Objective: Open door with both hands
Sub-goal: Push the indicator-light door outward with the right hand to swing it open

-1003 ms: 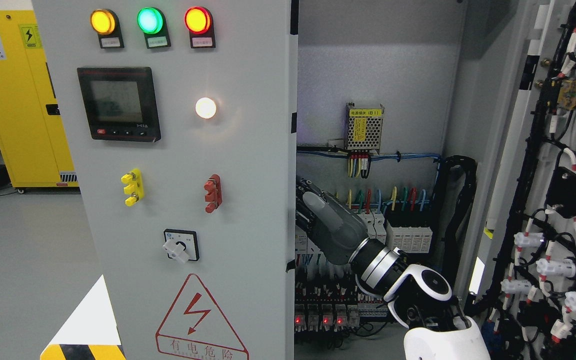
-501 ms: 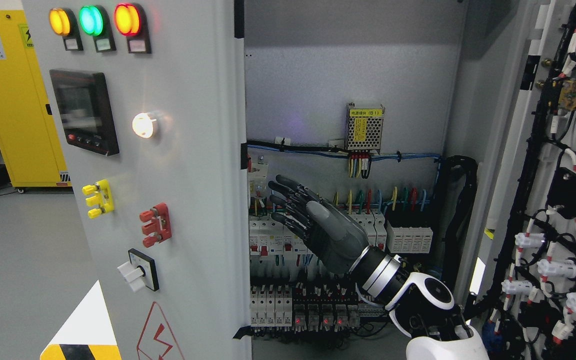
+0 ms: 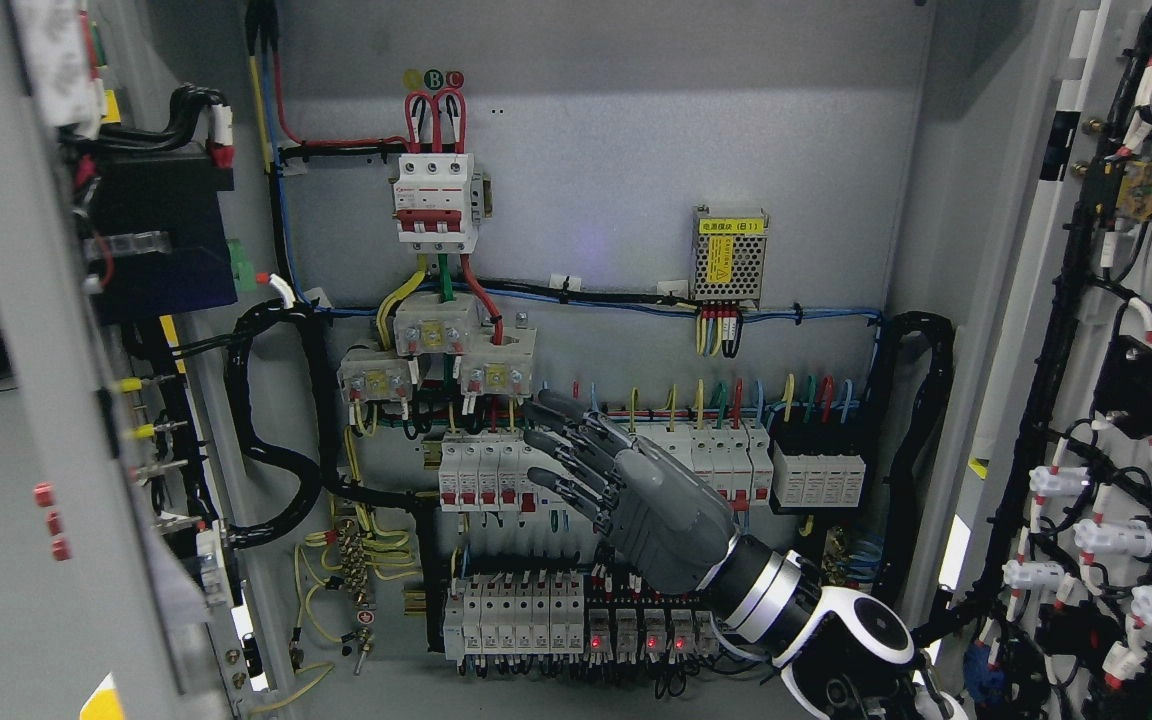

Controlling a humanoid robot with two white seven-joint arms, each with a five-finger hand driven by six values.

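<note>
The grey cabinet's left door [image 3: 26, 420] is swung wide open at the picture's left, showing its edge and wired inner side. The right door [image 3: 1116, 350] also stands open at the right, its inner face covered in wiring. My right hand [image 3: 576, 465] comes in from the lower right, fingers spread and holding nothing, in front of the breaker rows in the middle of the cabinet. It touches neither door. My left arm does not show.
Inside the cabinet are a white main breaker [image 3: 434, 200] with red, green and yellow wires, a small metal power supply [image 3: 728, 255], rows of white breakers [image 3: 511, 610] and black cable bundles [image 3: 266, 440].
The left door has swung far open to the left, exposing the cabinet's whole interior. My right hand has come off the door's edge and dropped slightly lower.
</note>
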